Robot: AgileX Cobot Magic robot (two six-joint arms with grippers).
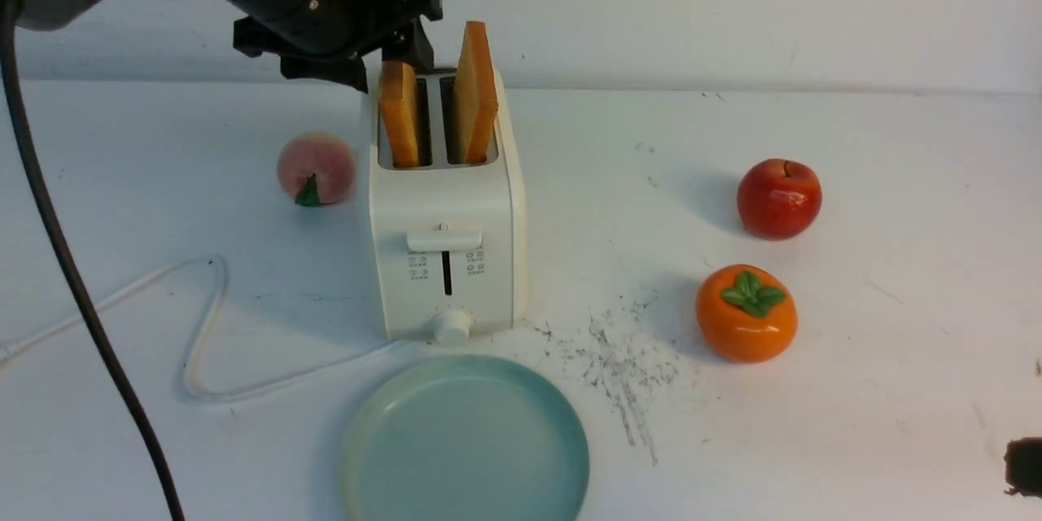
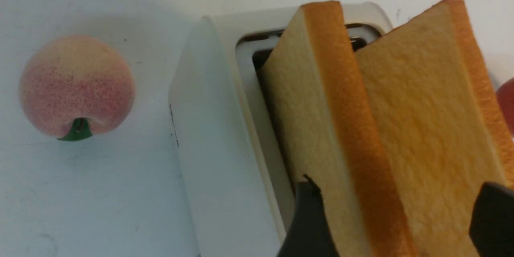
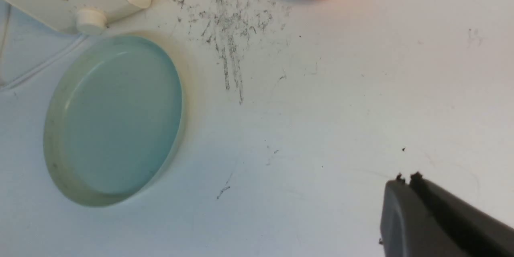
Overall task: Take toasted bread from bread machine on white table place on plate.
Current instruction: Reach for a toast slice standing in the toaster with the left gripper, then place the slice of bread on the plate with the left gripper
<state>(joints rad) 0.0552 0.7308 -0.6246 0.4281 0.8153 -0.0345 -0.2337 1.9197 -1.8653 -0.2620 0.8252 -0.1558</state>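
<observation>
The cream-white bread machine (image 1: 444, 212) stands mid-table on the white table (image 1: 855, 391), with two slices of toasted bread upright in its slots. The left slice (image 1: 399, 118) sits lower; the right slice (image 1: 476, 94) stands taller and tilted. My left gripper (image 1: 389, 57) hovers at the toaster's back end, open. In the left wrist view its gripper (image 2: 399, 209) has black fingers (image 2: 307, 221) wide apart on either side of the left slice, (image 2: 421, 108). The pale blue-green plate (image 1: 464, 440) lies bare in front of the toaster. My right gripper (image 3: 405, 176) is shut and holds nothing, low at the table's right front.
A peach (image 1: 316, 167) lies left of the toaster. A red apple (image 1: 779, 198) and an orange persimmon (image 1: 745, 313) sit to the right. The toaster's white cord (image 1: 203, 326) loops at front left. Dark scratch marks (image 1: 619, 366) lie right of the plate. A black cable (image 1: 73, 277) hangs at left.
</observation>
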